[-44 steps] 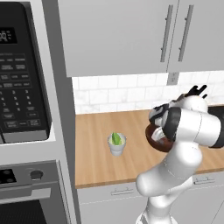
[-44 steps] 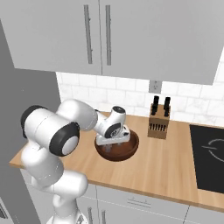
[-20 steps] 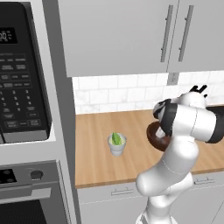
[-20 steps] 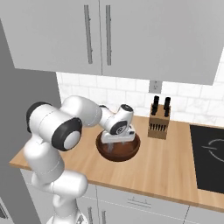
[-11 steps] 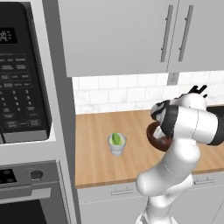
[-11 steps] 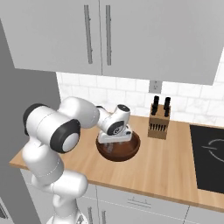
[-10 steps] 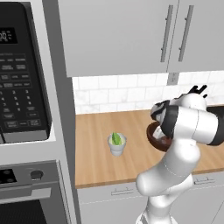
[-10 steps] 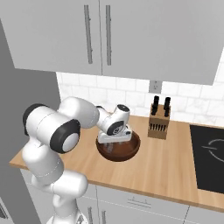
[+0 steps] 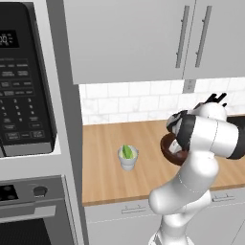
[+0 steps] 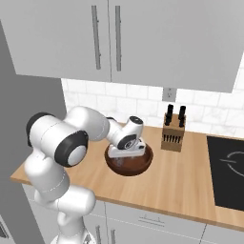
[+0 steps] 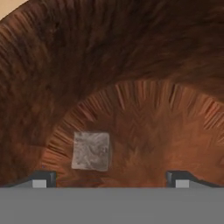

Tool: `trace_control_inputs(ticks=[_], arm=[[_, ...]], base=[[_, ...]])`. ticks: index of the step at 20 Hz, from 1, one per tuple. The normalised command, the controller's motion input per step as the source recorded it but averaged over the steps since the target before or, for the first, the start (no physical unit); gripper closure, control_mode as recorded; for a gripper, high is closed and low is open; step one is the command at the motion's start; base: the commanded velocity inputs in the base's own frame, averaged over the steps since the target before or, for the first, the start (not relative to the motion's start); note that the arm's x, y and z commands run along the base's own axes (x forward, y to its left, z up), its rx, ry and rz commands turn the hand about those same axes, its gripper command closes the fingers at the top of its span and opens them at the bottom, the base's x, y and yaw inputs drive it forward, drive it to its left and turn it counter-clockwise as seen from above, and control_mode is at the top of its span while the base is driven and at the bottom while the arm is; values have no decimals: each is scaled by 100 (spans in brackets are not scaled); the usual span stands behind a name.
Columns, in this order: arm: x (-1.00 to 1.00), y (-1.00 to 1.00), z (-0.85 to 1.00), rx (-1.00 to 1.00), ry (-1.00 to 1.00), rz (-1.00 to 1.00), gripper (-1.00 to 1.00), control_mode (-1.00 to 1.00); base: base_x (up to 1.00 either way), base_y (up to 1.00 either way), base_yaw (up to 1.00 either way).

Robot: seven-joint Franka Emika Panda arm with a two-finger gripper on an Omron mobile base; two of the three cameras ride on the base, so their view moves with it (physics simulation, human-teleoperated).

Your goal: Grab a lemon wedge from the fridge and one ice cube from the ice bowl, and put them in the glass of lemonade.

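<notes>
The ice bowl (image 10: pixel 141 165) is dark reddish-brown and stands on the wooden counter. My gripper (image 10: pixel 123 160) reaches down into it, open. In the hand view the ice bowl (image 11: pixel 144 65) shows its ribbed floor, where one pale ice cube (image 11: pixel 90 151) lies just ahead of my gripper (image 11: pixel 110 179) and nearer its left fingertip (image 11: pixel 41 178). Nothing is between the fingers. To the left on the counter stands the glass of lemonade (image 9: pixel 128 160) with the yellow-green lemon wedge (image 9: pixel 127 151) in it. My arm covers much of the ice bowl (image 9: pixel 167 146) in the left base view. The fridge is out of view.
A tan knife block (image 10: pixel 172 134) stands right of the bowl against the tiled wall. A black cooktop (image 10: pixel 228 165) lies further right. A microwave (image 9: pixel 21 91) and oven (image 9: pixel 28 210) sit in the tall unit at the left. Wall cabinets (image 10: pixel 109 38) hang above.
Over the last second the hand has sunk a little deeper into the bowl and the elbow has swung slightly forward. The glass has not moved; the bowl has shifted slightly right.
</notes>
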Motion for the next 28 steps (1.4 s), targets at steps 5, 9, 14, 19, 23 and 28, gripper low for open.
trace_control_inputs(ticks=[5,9,14,19,23,28], arm=[[-5,-20,3,4,0,0,-100,-100],[0,0,-13,0,0,0,-100,-100],[0,0,-5,0,0,0,-100,-100],[-34,8,26,0,0,0,-100,-100],[-18,6,-30,0,1,1,-100,-100],[2,6,-31,0,0,2,-100,-100]], base=[[0,0,0],[0,0,0],[0,0,0],[0,0,0],[0,0,0],[0,0,0]])
